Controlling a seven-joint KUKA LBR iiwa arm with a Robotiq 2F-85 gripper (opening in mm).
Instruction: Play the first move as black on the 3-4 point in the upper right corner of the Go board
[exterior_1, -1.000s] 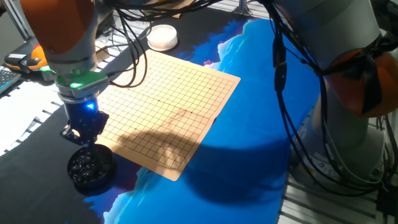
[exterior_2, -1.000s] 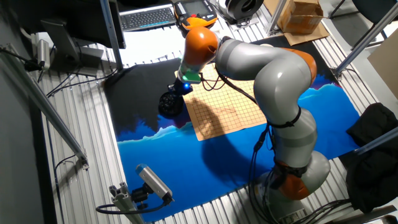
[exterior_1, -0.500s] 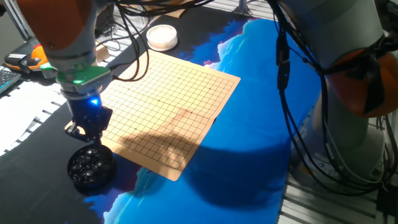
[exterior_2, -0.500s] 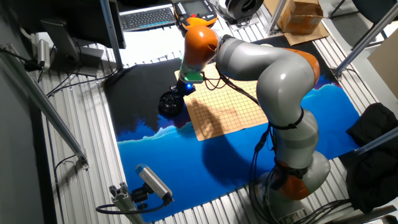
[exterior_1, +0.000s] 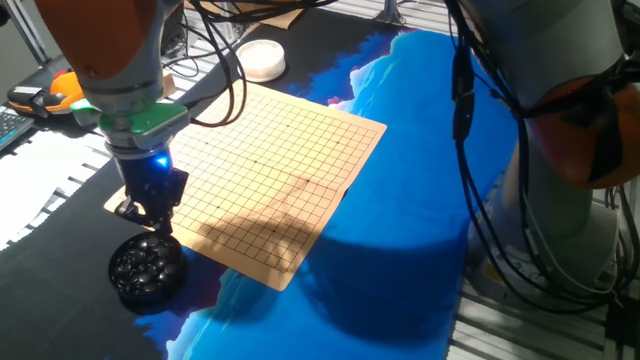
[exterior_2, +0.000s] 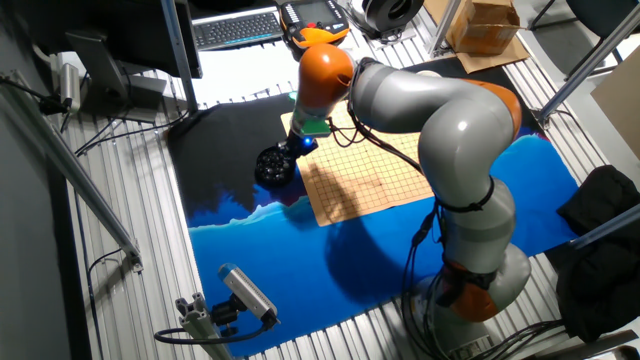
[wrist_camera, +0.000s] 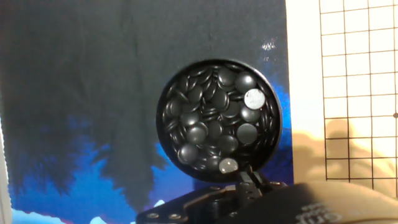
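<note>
The black bowl (exterior_1: 147, 268) of black stones stands on the dark cloth just off the near left corner of the Go board (exterior_1: 270, 165). My gripper (exterior_1: 152, 222) hangs just above the bowl's far rim, at the board's edge. In the hand view the bowl (wrist_camera: 217, 121) lies below, and my fingers (wrist_camera: 249, 182) meet at a narrow tip. A small glossy black stone (wrist_camera: 228, 165) sits right at that tip and looks pinched there. In the other fixed view the gripper (exterior_2: 288, 150) is between the bowl (exterior_2: 274, 167) and the board (exterior_2: 360, 175). No stones show on the board.
A white bowl (exterior_1: 262, 60) stands beyond the board's far corner. Blue cloth (exterior_1: 400, 200) lies under the board's right side. The arm's grey base (exterior_1: 570, 200) and cables stand at the right. A keyboard (exterior_2: 235, 27) lies behind the table.
My gripper has shifted a little to the right, from over the bowl's middle toward the board's edge. The bowl and board have not moved.
</note>
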